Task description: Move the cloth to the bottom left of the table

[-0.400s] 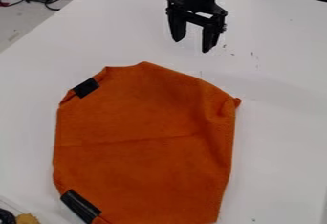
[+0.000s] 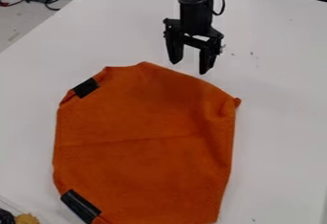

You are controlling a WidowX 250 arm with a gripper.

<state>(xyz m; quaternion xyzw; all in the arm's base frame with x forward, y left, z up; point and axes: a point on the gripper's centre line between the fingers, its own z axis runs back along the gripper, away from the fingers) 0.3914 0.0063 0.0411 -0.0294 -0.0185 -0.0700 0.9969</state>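
The gripper hung with its fingers spread wide, nothing between them, by the far edge of the cloth. The cloth lay mostly flat on the table, its near end running down to the bottom of the camera view. From where I stood, the step seemed to be getting a grip. It wanted the tips set low over the middle of the far edge, then closed on a good pinch; a shallow bite might have slid off.
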